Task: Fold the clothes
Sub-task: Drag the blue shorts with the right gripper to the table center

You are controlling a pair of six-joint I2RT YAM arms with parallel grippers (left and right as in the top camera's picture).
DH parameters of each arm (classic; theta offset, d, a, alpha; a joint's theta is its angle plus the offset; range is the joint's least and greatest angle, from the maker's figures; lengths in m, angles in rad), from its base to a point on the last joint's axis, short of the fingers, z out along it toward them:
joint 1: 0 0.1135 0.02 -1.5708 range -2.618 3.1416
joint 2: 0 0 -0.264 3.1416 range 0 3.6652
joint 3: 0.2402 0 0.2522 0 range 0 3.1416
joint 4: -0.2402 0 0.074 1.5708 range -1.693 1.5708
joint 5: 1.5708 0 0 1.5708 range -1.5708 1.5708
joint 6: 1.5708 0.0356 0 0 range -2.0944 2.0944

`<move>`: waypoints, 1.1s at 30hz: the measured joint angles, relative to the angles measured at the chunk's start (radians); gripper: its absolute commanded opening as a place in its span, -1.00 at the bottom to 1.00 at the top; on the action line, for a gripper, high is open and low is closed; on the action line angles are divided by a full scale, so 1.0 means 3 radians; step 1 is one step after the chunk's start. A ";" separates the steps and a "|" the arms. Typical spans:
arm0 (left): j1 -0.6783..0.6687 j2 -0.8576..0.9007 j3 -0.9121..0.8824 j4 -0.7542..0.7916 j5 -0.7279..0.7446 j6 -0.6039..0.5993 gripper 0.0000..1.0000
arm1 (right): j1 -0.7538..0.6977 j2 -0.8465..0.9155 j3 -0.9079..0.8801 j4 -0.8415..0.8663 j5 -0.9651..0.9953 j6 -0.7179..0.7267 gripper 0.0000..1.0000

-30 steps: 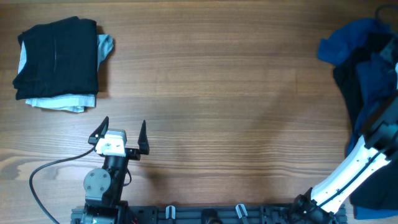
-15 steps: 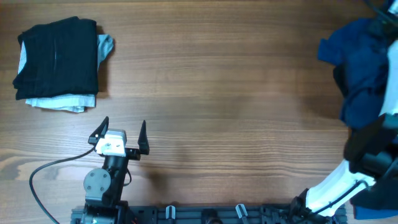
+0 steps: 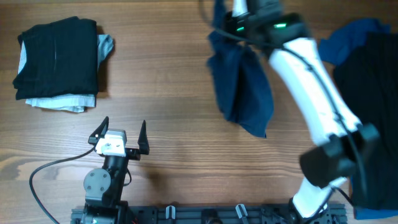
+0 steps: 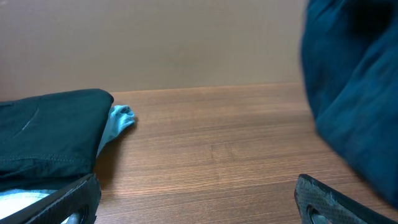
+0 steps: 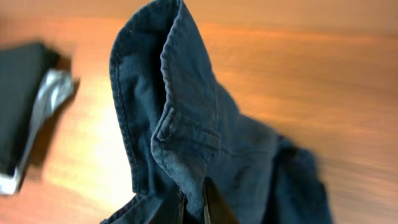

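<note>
Dark blue denim shorts (image 3: 244, 93) hang over the middle of the table, pinched at the waistband by my right gripper (image 3: 227, 14), which is shut on them. In the right wrist view the shorts (image 5: 186, 124) show a belt loop and stitched hem just above the gripper (image 5: 196, 202). More clothes lie in a loose blue and black pile (image 3: 373, 68) at the right edge. A folded stack (image 3: 59, 59) of black over pale grey-white sits at the far left. My left gripper (image 3: 122, 132) rests open near the front edge, holding nothing.
In the left wrist view the folded stack (image 4: 50, 143) lies left of the open gripper (image 4: 199, 208), and the hanging shorts (image 4: 354, 106) fill the right side. A black cable (image 3: 46, 171) curls at the front left. The white right arm (image 3: 311, 74) crosses the table's right half.
My right arm has swung from the pile at the right edge up to the far middle, carrying the denim shorts out of the pile. The left arm has not moved.
</note>
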 measured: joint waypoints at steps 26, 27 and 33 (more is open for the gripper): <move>0.0000 0.0000 0.0000 0.0000 0.0000 0.0000 0.99 | -0.0465 0.0278 0.0006 -0.0650 -0.0654 -0.0479 -0.64; 0.0000 0.0000 0.0000 0.0000 -0.0001 0.0000 1.00 | -0.0506 0.0287 0.0006 -0.0748 -0.0643 -0.0497 -0.84; 0.0000 0.0000 0.0000 0.0000 -0.0001 0.0000 1.00 | -0.0628 0.0379 -0.0224 -0.0877 -0.0559 -0.0589 -0.91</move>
